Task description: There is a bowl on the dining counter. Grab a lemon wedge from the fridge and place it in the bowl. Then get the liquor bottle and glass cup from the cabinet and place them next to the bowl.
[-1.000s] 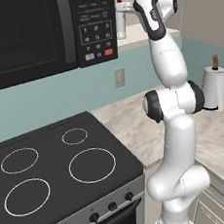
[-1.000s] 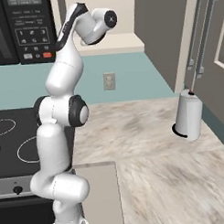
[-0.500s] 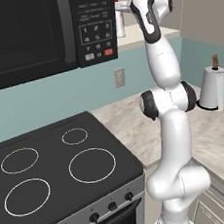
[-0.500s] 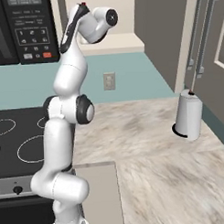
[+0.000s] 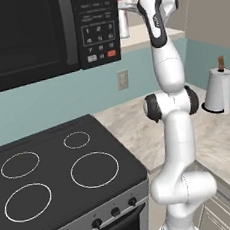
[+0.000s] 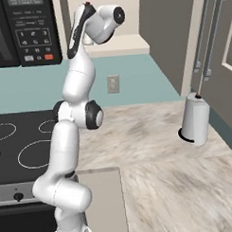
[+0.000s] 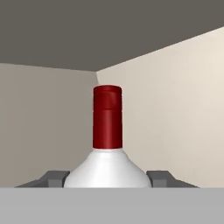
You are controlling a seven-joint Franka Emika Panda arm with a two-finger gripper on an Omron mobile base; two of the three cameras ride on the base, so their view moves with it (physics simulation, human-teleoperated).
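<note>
The grey band is cutting off the body of the white, red-capped liquor bottle below its shoulders, and only the tips of the dark fingers are showing, so contact is staying unclear.

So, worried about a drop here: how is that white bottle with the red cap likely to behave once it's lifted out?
The white bottle with the red cap looks smooth and rigid, so it may be slippery. Its shoulders curve between the grey fingertips, so it could slide downward. It stands upright with a tall narrow neck, so a sideways nudge might tip it.
</note>
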